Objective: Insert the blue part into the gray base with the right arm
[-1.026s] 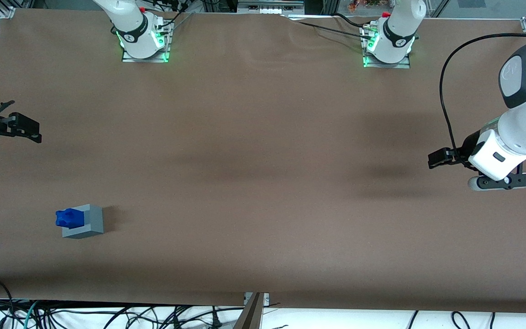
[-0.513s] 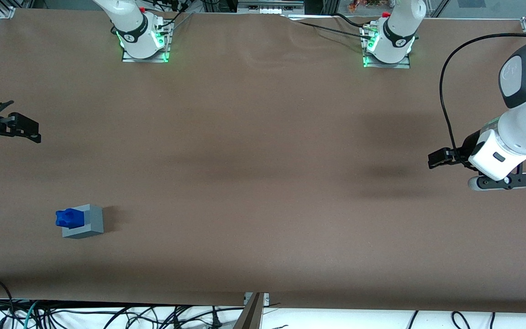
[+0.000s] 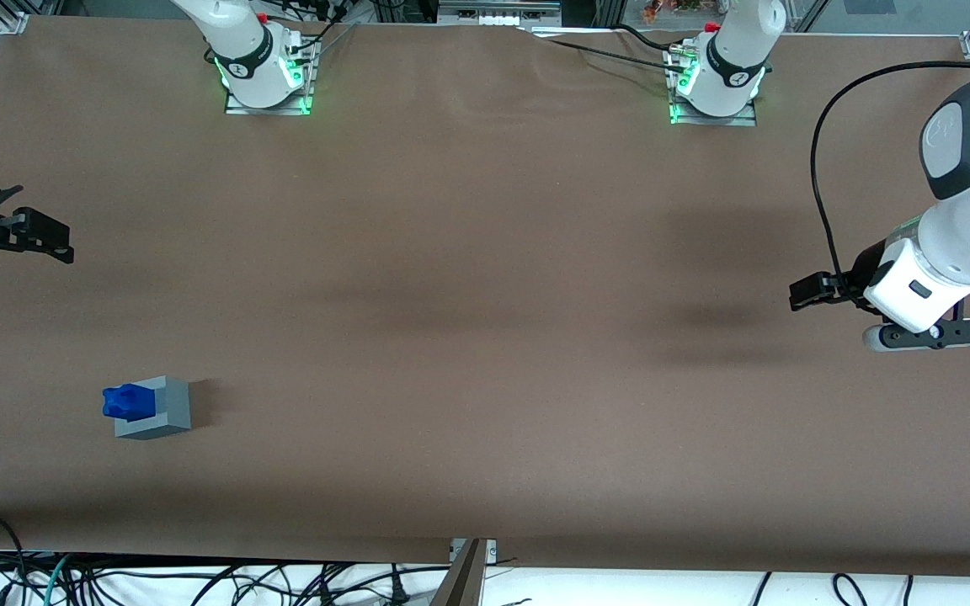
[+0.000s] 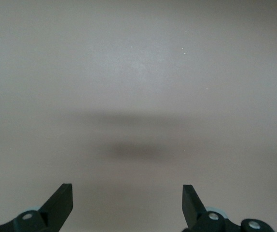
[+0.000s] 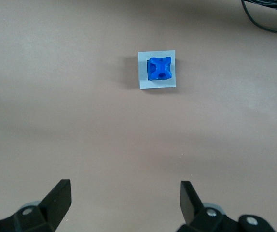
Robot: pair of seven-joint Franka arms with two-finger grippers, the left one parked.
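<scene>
The blue part (image 5: 159, 69) sits in the gray base (image 5: 143, 71), so the job looks finished; the gripper (image 5: 124, 203) hangs high, well apart, jaws spread and empty.

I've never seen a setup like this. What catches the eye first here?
The bright blue part stands out: it sits on top of the gray base on the brown table, toward the working arm's end. The right arm's gripper, fingers open and empty, hangs farther from the front camera than the base, well clear of it.
</scene>
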